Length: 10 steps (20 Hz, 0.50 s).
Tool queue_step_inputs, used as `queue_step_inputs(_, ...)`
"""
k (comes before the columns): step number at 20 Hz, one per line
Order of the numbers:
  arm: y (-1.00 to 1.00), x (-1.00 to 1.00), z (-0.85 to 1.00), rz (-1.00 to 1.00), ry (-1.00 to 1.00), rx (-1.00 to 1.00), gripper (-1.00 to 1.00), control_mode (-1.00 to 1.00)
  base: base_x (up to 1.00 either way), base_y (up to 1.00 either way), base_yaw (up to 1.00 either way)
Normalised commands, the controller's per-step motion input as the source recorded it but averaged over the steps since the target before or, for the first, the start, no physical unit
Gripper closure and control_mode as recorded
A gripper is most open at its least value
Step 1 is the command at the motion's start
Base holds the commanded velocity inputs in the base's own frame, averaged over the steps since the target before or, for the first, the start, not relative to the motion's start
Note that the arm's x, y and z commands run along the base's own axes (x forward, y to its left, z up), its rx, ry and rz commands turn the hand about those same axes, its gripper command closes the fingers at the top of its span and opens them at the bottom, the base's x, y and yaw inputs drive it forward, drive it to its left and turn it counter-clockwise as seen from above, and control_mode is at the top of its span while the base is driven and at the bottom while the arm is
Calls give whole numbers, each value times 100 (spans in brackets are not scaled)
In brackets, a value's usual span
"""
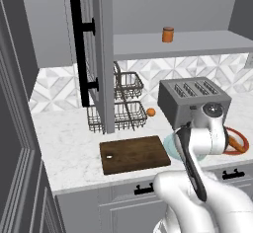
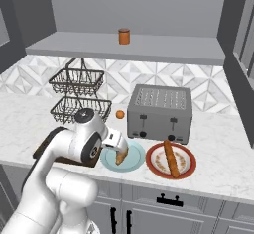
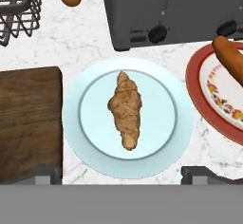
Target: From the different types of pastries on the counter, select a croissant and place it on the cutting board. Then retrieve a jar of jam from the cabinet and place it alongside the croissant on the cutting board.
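The golden-brown croissant (image 3: pixel 126 110) lies in the middle of a round pale blue plate (image 3: pixel 163 144) on the marble counter (image 1: pixel 69 143). My gripper (image 3: pixel 124 174) hangs above it, open, its fingertips (image 3: pixel 45 173) wide apart on either side of the plate. In the right base view the hand is just over the croissant (image 2: pixel 120 157). The dark wooden cutting board (image 1: pixel 133 154) lies bare to the left of the plate. The long brown stick pastry (image 2: pixel 171 158) rests on a red-rimmed plate (image 2: pixel 186 171). The orange-red jam jar (image 1: pixel 168 34) stands on the shelf of the cabinet (image 1: pixel 197 44).
A grey toaster (image 2: pixel 159 113) stands right behind both plates. A small orange fruit (image 1: pixel 150 112) lies beside a two-tier wire basket rack (image 2: pixel 79 94). The cabinet door (image 1: pixel 101 54), with its black bar handle (image 1: pixel 79 54), is swung open above the board's left end.
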Motion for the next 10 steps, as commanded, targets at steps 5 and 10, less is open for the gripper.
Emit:
queue_step_inputs(5,-24,65,-28,0,0,0,-100,-100,0,0,0)
queue_step_inputs(10,-20,27,-41,1,1,0,-100,-100,0,0,0)
